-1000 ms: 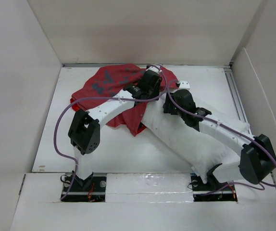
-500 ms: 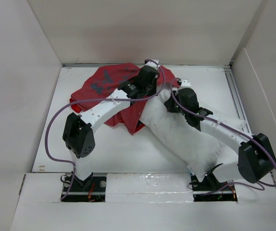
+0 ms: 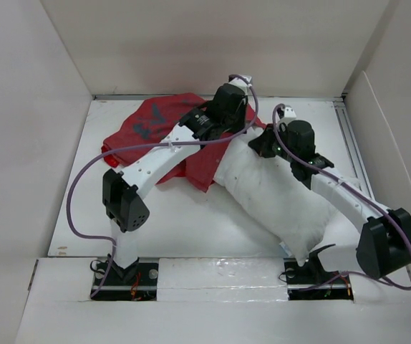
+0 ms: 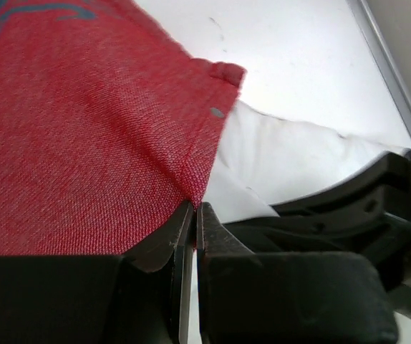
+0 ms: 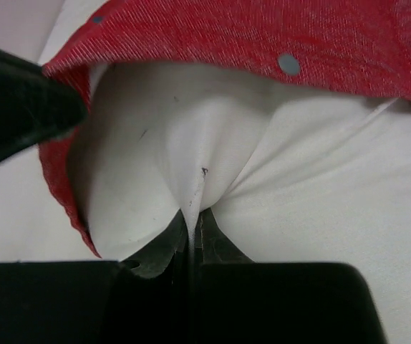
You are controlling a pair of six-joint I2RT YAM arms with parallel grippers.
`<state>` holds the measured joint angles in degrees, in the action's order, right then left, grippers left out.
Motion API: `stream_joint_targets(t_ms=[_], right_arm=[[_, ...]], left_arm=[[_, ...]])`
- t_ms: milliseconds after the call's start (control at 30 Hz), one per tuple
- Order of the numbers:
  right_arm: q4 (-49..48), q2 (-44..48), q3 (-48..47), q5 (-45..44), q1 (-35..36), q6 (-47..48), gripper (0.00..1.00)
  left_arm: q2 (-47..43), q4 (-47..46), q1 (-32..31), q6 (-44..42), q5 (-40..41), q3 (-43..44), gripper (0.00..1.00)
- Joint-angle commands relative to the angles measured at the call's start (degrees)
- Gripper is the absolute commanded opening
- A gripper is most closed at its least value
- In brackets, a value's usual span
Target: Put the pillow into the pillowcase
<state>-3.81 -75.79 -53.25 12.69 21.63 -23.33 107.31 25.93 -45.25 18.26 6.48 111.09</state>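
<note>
Since the pillow [image 3: 281,204] lies on the table [image 3: 184,229] with its long axis slanting from near right to far middle, its far end meets the mouth of the pillowcase [image 3: 152,122], which sprawls away to the far left. The left gripper [image 4: 193,208] is clamped on the case's coarse red woven hem; the right gripper [image 5: 191,215], just beside it, pinches a fold of smooth, plump white pillow cloth tucked under that red edge.

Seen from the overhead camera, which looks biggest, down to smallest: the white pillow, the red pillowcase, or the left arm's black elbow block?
1. Roughly tied: the pillow and the pillowcase. The case is bunched and partly under the left arm, so I won't rank them.
2. The black elbow block, clearly smallest.
</note>
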Motion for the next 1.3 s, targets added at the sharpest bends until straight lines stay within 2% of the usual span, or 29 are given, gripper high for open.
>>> stream_joint_targets(t_ms=[0,100,267,367,467,600,633,667,767,867,900,933,1033,1067,1100,1133,1167,1200,1233,1267], right_arm=[[-12.09,4.06,-7.38,8.77,-0.53,-1.8,0.0],[-9.99,7.13,-12.38,5.25,-2.28,-1.8,0.0],[-7.44,11.19,-13.2,-5.28,-4.49,-2.33,0.0],[-7.44,7.78,-10.03,-10.13,-3.26,-3.55,0.0],[-8.13,-0.2,-6.17,-16.45,1.04,-6.8,0.0],[-20.85,-6.64,3.05,-20.68,5.61,-13.21,0.0],[-22.8,-7.78,3.85,-24.08,7.36,-14.19,0.0],[-21.34,-9.19,2.47,-26.29,8.07,-14.89,0.0],[-10.97,-15.43,-2.63,-32.89,9.57,-16.57,0.0],[-12.25,-15.97,-2.22,-31.58,9.05,-18.59,0.0],[-17.23,-12.92,3.8,-29.5,7.65,-20.24,0.0],[-17.28,-12.89,3.86,-29.48,7.64,-20.26,0.0],[-30.78,-11.57,10.7,-18.0,3.17,-21.05,0.01],[-36.56,-11.57,11.41,-14.22,2.2,-21.05,0.09],[-38.7,-11.57,12.03,-6.35,0.36,-21.05,0.43],[-39.77,-11.57,12.03,-4.01,-0.18,-21.05,0.66],[-39.78,-10.18,12.03,-2.86,-0.18,-20.36,0.74],[-37.43,-8.86,12.73,-2.84,-0.79,-19.65,0.81],[-35.06,-5.63,12.74,-3.89,-0.8,-18.43,0.89],[-32.08,-4.12,11.95,-4.94,-0.8,-15.54,0.91]], left_arm=[[0.7,1.04,-4.3,-0.42,-6.83,9.3,0.0],[1.33,2.98,-6.24,-0.42,-6.83,15.2,0.0],[-1.48,2.98,-8.18,-0.42,-6.84,15.91,0.0],[-4.46,-1.04,-8.18,0.71,-8.14,9.34,0.0],[-6.31,-4.39,-8.18,2.12,-10.34,1.34,0.0],[-9.21,-9.92,-8.7,5.37,-14.28,-8.32,0.0],[-10.18,-14.11,-8.71,6.08,-15.52,-10.87,0.0],[-11.14,-16.33,-8.71,7.48,-16.66,-15.68,0.0],[-14.31,-19.6,-8.71,8.02,-13.88,-20.81,0.0],[-15.8,-15.5,-7.67,8.55,-4.57,-21.43,0.0],[-18.6,-15.47,-4.87,9.76,-3.76,-24.48,0.0],[-18.62,-16.26,-4.84,9.78,-4.63,-24.52,0.0],[-23.09,-17.58,-1.95,10.57,-3.76,-29.52,0.0],[-23.8,-16.97,-1.94,10.57,-1.93,-29.53,0.0],[-24.59,-14.18,-1.94,10.57,4.09,-29.53,0.09],[-24.6,-14.16,-1.42,10.57,4.15,-28.92,0.25],[-24.6,-11.02,-1.42,10.57,9.81,-28.91,0.41],[-25.21,-9.43,-1.42,10.57,12.91,-28.21,0.52],[-25.22,-8.28,-1.42,10.57,15.55,-28.21,0.7],[-25.74,-7.31,-1.42,10.57,16.97,-29.16,0.72]])
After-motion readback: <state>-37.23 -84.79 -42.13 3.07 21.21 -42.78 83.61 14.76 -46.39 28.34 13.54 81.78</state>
